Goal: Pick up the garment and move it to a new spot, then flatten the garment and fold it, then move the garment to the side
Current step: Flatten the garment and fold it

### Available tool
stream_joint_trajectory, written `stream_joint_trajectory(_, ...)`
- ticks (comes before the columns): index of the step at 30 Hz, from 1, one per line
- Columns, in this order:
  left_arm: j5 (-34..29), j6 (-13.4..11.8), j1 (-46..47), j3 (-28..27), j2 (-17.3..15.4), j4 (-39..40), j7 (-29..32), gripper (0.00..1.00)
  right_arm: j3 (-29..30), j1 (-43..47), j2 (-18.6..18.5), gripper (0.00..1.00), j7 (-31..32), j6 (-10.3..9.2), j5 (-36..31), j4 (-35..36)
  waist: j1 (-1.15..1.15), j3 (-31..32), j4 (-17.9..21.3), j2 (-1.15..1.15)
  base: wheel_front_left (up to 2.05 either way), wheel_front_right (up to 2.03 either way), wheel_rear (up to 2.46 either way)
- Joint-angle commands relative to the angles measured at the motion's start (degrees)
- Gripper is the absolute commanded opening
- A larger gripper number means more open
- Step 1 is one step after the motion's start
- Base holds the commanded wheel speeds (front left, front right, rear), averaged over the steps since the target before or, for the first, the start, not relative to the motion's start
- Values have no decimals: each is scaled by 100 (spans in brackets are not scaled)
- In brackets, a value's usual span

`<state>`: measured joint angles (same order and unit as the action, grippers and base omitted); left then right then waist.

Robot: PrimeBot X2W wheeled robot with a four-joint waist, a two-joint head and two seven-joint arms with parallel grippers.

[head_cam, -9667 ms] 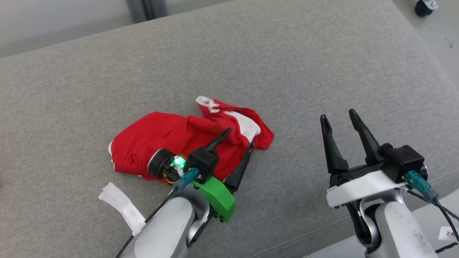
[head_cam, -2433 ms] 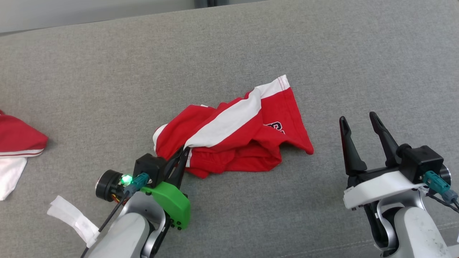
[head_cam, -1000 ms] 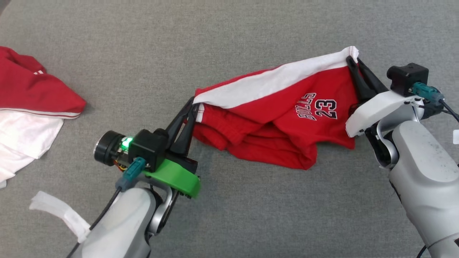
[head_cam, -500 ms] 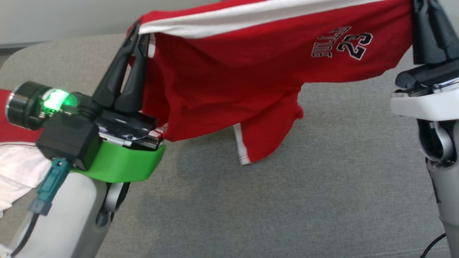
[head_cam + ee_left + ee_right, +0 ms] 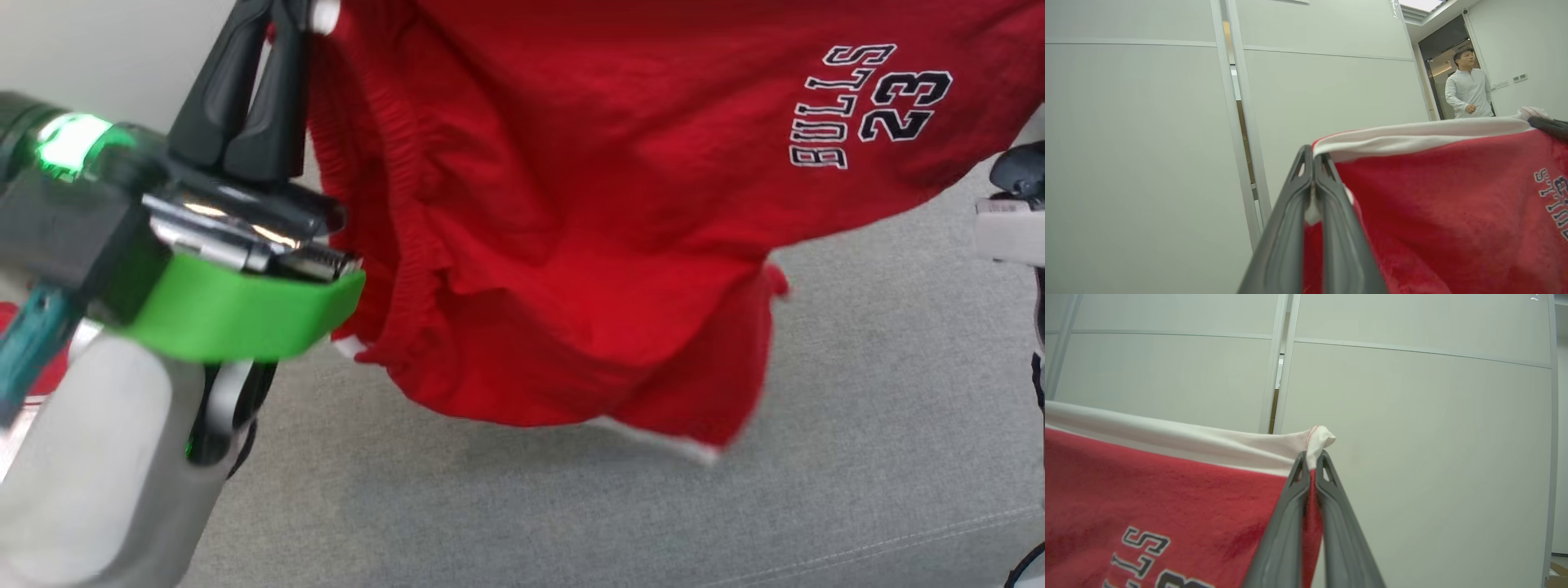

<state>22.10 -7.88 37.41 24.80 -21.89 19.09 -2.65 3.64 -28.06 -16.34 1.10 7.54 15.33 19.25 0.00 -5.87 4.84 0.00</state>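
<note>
1. The left gripper has its 2 dark fingers pressed together on 1 top corner of the garment. A sliver of white cloth is pinched in the seam between them.
2. The right gripper is clamped the same way on the opposite top corner, where the cloth bunches into a small white knob just above its fingertips.
3. Between the 2 grips the garment's white band runs stretched as the upper edge, and the red cloth hangs below it.
4. The print reads "BULLS 23" in dark, white-outlined characters. It sits on the red cloth near the right gripper's side and is turned sideways in the head view.
5. In the head view the garment hangs in the air over the grey cushion. Its lower folds are bunched and a white hem shows at the lowest edge. It appears to hang clear of the cushion, and a soft shadow lies beneath it.
6. At the left wrist a green bracket sits under the fingers, and a green light glows beside it.
7. Behind the garment stand pale wall panels.
8. In the left wrist view a person in a white shirt stands in a dark doorway at the far right.
</note>
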Motion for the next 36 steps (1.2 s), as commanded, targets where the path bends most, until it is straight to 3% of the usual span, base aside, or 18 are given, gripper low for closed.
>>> stream_joint_trajectory(1, 224, 108, 202, -8, 96, -290, -20, 0, -11, -155, -39, 0, 41, -11, 97, -210, 0, -156, 11, 0, 0, 0, 0)
stream_joint_trajectory(6, 786, 571, 1032, -53, 557, -1763, -196, 0, -120, -850, -174, 0, -43, -12, 363, -1110, 0, -587, -112, 0, 0, 0, 0)
stream_joint_trajectory(11, 1117, 977, 2156, -260, 1002, -3850, -673, 0, -416, -2086, -235, 0, -370, -13, 592, -2468, 0, -804, -163, 0, 0, 0, 0)
stream_joint_trajectory(14, 1150, 1119, 2822, -396, 1185, -4902, -1009, 0, -587, -2870, -182, 0, -725, -17, 675, -3253, 0, -886, -148, 0, 0, 0, 0)
stream_joint_trajectory(20, 1014, 1114, 3460, -667, 1233, -6560, -1243, 0, -1125, -3922, 153, 0, -1315, -18, 685, -4814, 0, -1008, -86, 0, 0, 0, 0)
stream_joint_trajectory(24, 946, 1009, 3178, -802, 1311, -7413, -1255, 0, -1533, -3968, 561, 0, -1442, -17, 812, -5872, 0, -1116, -16, 0, 0, 0, 0)
stream_joint_trajectory(29, 888, 998, 2461, -993, 1533, -7999, -1255, 0, -2237, -3343, 1006, 0, -1572, -15, 1140, -7001, 0, -1279, 18, 0, 0, 0, 0)
stream_joint_trajectory(33, 804, 1107, 1778, -1085, 1681, -8066, -1255, 0, -2618, -2680, 1092, 0, -1629, -11, 1486, -7257, 0, -1376, -41, 0, 0, 0, 0)
stream_joint_trajectory(36, 700, 1217, 1233, -1122, 1767, -7889, -1256, 0, -2569, -2069, 978, 0, -1641, -11, 1776, -6850, 0, -1378, -57, 0, 0, 0, 0)
